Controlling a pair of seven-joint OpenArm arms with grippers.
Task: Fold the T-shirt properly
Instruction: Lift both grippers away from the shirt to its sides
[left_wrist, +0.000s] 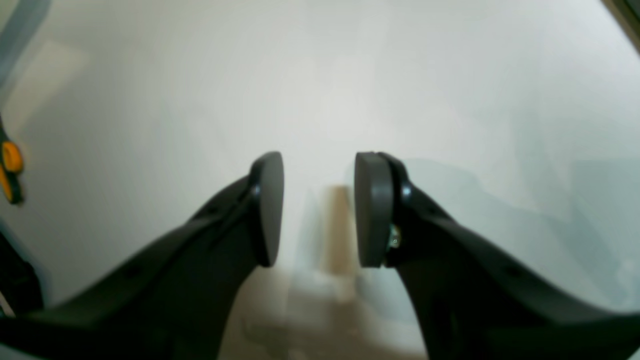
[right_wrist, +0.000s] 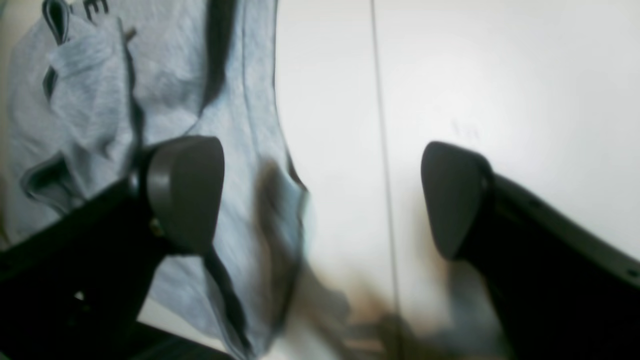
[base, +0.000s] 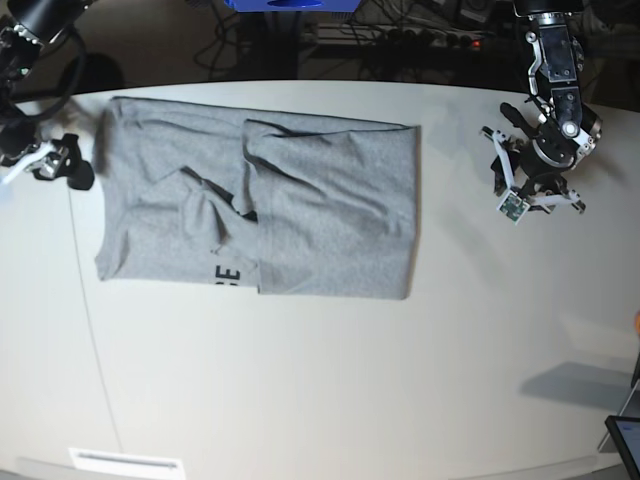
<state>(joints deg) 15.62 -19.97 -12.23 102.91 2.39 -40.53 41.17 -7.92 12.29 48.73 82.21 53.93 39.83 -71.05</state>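
Note:
The grey T-shirt (base: 330, 210) lies flat on the white table (base: 300, 380), partly folded, with a rumpled sleeve near its middle and black lettering (base: 228, 275) showing at the front edge. My right gripper (base: 65, 165) hovers just off the shirt's left edge. In the right wrist view its fingers stand wide open (right_wrist: 320, 150) and hold nothing, while the T-shirt (right_wrist: 100, 100) lies under the left finger (right_wrist: 185, 190). My left gripper (base: 530, 195) is well to the right of the shirt. Its jaws (left_wrist: 319, 170) are open over bare table.
A thin seam (base: 90, 330) runs across the table on the left. Cables and a power strip (base: 400, 35) lie behind the far edge. A dark flat device (base: 625, 440) sits at the front right corner, and a white label strip (base: 125, 462) at the front left.

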